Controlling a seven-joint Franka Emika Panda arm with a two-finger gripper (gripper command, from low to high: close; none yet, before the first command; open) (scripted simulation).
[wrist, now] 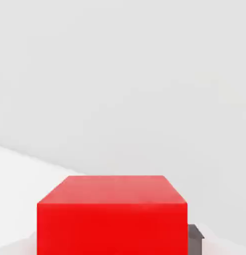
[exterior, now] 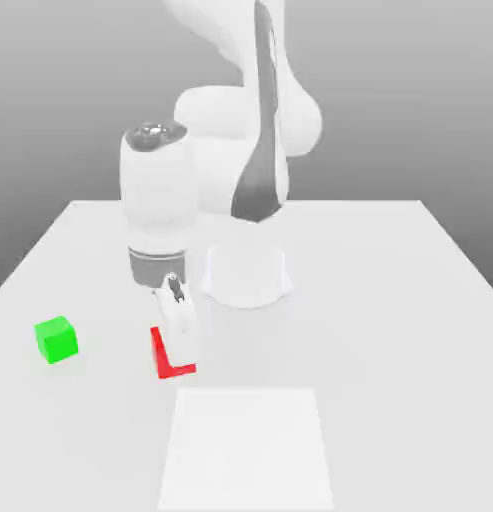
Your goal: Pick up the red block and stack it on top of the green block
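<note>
Reaching down over the white table (exterior: 390,270), the arm (exterior: 260,130) bends from its round white base (exterior: 245,275) toward the exterior view's left, its wrist ending in the gripper (exterior: 178,318) low above the tabletop. Just under and around the gripper lies the red block (exterior: 162,355), of which only an L-shaped strip of red shows, the rest covered by the pale hand in front of it. The white fingers (exterior: 176,300) stand right at the block and seem to straddle it, though from this angle whether they press on its sides or merely stand beside them cannot be told. The green block (exterior: 56,339) sits on the table toward the exterior view's left of the red one, apart from it and resting flat, with nothing on top. Nearer the camera a slightly brighter white square patch (exterior: 248,448) lies on the tabletop, apart from both blocks. Turning to the hand view, the red block (wrist: 112,219) looms very close beneath the camera, its top face and one side face both visible, squarely aligned. A small dark grey piece (wrist: 195,238) shows at one lower corner beside the block, probably part of a finger, touching or nearly touching its side. Behind the block spreads plain pale ground (wrist: 120,99).
</note>
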